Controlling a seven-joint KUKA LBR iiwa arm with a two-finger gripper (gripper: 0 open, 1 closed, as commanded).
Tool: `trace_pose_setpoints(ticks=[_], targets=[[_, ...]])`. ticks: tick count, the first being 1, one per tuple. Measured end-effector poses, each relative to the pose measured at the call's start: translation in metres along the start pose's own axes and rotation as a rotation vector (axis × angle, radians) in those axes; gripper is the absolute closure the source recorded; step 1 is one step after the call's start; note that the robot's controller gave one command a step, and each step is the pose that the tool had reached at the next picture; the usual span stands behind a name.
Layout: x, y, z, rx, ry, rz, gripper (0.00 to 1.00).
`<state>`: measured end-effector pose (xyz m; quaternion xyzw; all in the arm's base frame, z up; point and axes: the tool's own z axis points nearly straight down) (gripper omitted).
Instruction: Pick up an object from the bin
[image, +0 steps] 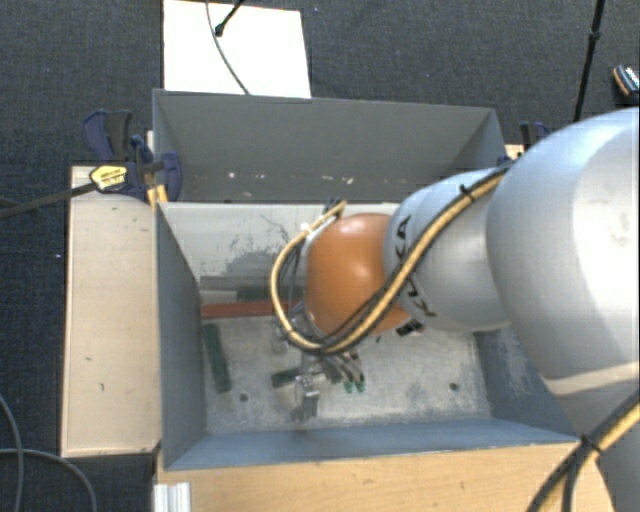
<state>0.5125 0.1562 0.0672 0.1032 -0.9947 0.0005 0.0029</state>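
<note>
My gripper (304, 396) reaches down to the bin floor near the front wall, below the arm's orange cover. A small dark green piece (284, 378) lies right against its left side, and another small green piece (352, 383) lies just to its right. Whether either piece is gripped cannot be made out. A dark green bar (216, 360) lies on the floor further left, clear of the gripper.
A long reddish-brown rod (236, 311) and a dark rod (236, 294) above it lie along the back left of the floor. The arm and its cables cover the middle and right of the bin. Bare floor shows at the front right.
</note>
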Motion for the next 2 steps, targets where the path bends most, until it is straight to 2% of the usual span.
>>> trace_pose_setpoints(ticks=[1, 2], targets=[[-0.002, 0.0, -0.003, -0.001, -0.007, 0.007, 1.0], [0.009, -0.049, -0.147, 0.001, -0.016, -0.025, 1.0]])
